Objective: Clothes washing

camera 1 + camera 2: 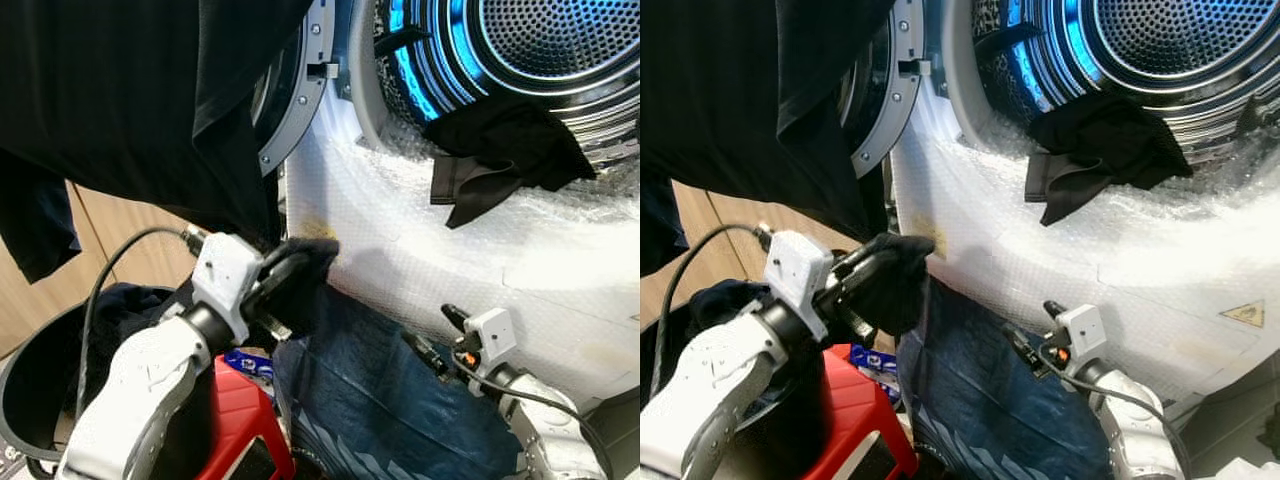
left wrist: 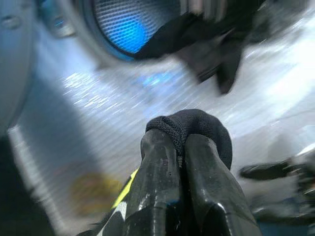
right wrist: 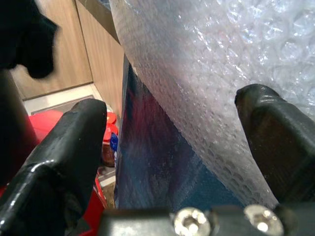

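Observation:
My left gripper (image 1: 297, 268) is shut on a small black cloth (image 2: 197, 123), held up in front of the washer's bubble-wrapped front (image 1: 450, 250), below the open drum (image 1: 530, 40) lit blue. Another black garment (image 1: 500, 150) hangs over the drum's lower rim. A large black shirt (image 1: 120, 100) drapes over the open door (image 1: 300, 100) at the upper left. My right gripper (image 1: 437, 333) stands open low on the right, close to the bubble wrap (image 3: 197, 73), with nothing between its fingers. A dark blue cloth (image 1: 380, 400) hangs below the machine's front.
A grey laundry basket (image 1: 20, 400) with dark clothes stands at the lower left. A red container (image 1: 240, 420) sits beside it, under my left arm. Wooden cabinet fronts (image 1: 120, 240) lie behind the basket.

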`<state>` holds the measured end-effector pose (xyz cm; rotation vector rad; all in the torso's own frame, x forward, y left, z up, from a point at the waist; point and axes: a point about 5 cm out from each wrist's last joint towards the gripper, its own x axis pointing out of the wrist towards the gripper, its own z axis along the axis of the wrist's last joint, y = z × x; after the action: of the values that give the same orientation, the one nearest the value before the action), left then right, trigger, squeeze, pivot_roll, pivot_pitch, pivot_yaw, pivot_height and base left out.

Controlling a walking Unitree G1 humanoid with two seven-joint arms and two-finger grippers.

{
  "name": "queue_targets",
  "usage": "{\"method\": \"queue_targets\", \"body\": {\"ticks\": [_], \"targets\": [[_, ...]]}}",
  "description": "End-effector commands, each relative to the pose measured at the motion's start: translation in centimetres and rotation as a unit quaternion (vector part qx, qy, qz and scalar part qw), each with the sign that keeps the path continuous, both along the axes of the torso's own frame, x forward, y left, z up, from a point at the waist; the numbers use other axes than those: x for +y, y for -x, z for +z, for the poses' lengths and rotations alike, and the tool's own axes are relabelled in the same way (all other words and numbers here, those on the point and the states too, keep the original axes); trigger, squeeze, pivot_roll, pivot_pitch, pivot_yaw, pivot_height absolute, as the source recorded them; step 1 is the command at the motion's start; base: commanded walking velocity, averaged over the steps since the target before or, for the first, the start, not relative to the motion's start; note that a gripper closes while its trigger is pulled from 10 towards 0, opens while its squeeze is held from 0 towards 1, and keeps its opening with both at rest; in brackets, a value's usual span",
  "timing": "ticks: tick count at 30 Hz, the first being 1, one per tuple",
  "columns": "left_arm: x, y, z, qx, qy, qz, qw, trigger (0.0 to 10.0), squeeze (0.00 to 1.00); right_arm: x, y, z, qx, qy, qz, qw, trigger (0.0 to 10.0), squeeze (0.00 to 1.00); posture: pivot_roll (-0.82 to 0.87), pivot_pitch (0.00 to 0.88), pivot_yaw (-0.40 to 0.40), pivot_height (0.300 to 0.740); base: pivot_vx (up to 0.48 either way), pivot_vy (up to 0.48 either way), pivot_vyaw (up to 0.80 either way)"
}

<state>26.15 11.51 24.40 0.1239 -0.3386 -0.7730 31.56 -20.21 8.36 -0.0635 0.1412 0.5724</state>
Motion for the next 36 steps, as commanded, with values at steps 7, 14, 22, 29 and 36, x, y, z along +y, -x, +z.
{"method": "queue_targets", "body": {"ticks": [7, 14, 22, 29, 36], "targets": [[-1.3, 0.0, 4.3, -0.029, 0.052, -0.094, 0.994, 10.0, 0.0, -0.4, -0.9, -0.2, 0.026, 0.007, -0.003, 1.0, 10.0, 0.0, 0.09, 0.0, -0.033, 0.74, 0.0, 0.0, 0.0], [-1.5, -0.5, 6.2, -0.044, 0.066, -0.113, 0.99, 10.0, 0.0, -1.0, -1.0, -0.1, 0.027, 0.008, -0.009, 1.0, 10.0, 0.0, 0.08, 0.0, -0.027, 0.74, 0.0, 0.0, 0.0], [-1.1, -1.4, 9.7, -0.086, 0.074, -0.126, 0.986, 10.0, 0.0, -1.1, -0.9, -0.5, 0.031, 0.005, -0.017, 0.999, 10.0, 0.0, 0.08, 0.0, -0.007, 0.74, 0.0, 0.0, 0.0], [-0.4, -1.9, 13.1, -0.132, 0.081, -0.132, 0.979, 10.0, 0.0, -0.8, -0.6, -1.4, 0.042, 0.003, -0.024, 0.999, 10.0, 0.0, 0.08, 0.0, 0.002, 0.74, 0.0, 0.0, 0.0], [-0.2, -2.8, 15.7, -0.174, 0.069, -0.131, 0.974, 10.0, 0.0, -0.2, -0.4, -2.1, 0.05, -0.008, -0.025, 0.998, 10.0, 0.0, 0.08, 0.0, 0.015, 0.74, 0.0, 0.0, 0.0]]}}
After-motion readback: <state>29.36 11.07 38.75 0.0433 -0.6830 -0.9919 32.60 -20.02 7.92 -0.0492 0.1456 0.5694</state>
